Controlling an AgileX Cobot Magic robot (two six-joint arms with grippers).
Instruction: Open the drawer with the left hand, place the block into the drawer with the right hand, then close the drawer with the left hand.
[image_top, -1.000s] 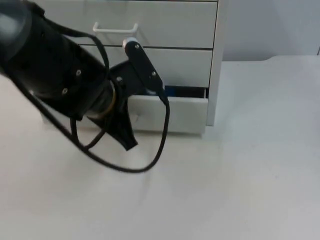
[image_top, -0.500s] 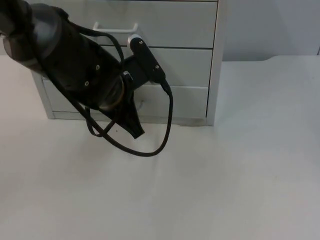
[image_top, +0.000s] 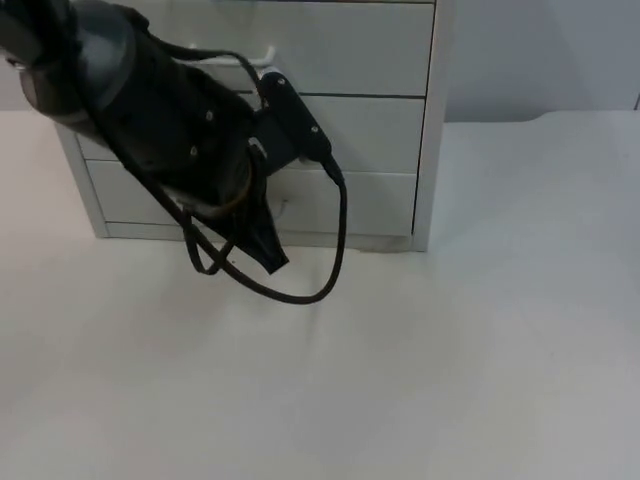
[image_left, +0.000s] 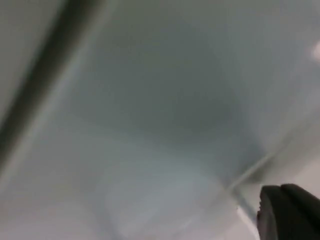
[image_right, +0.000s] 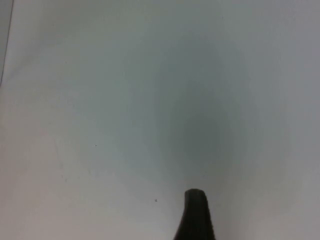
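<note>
Since a second ago the lowest drawer (image_top: 370, 200) of the white three-drawer cabinet (image_top: 350, 100) has gone from ajar, with a strip of blue showing in its gap, to flush with the cabinet front, and the black left arm (image_top: 150, 110) has swung up toward 1 o'clock in the top view. That blue strip, presumably the block, is now hidden behind the shut drawer front. The left gripper (image_top: 265, 250) hangs just in front of the lowest drawer face, its dark fingertip (image_left: 290, 212) close against a pale panel in the left wrist view; its fingers are together. A white bar handle (image_top: 262, 60) on the top drawer peeks out beside the arm at about 12 o'clock. The cabinet stands on the plain white table top (image_top: 450, 360), which spreads bare from 3 o'clock round to 9 o'clock, and a grey partition wall (image_top: 540, 50) closes the scene at 1 o'clock. The right gripper's black fingertip (image_right: 196, 215) hovers over bare white table as that arm waits; its finger spacing cannot be told.
</note>
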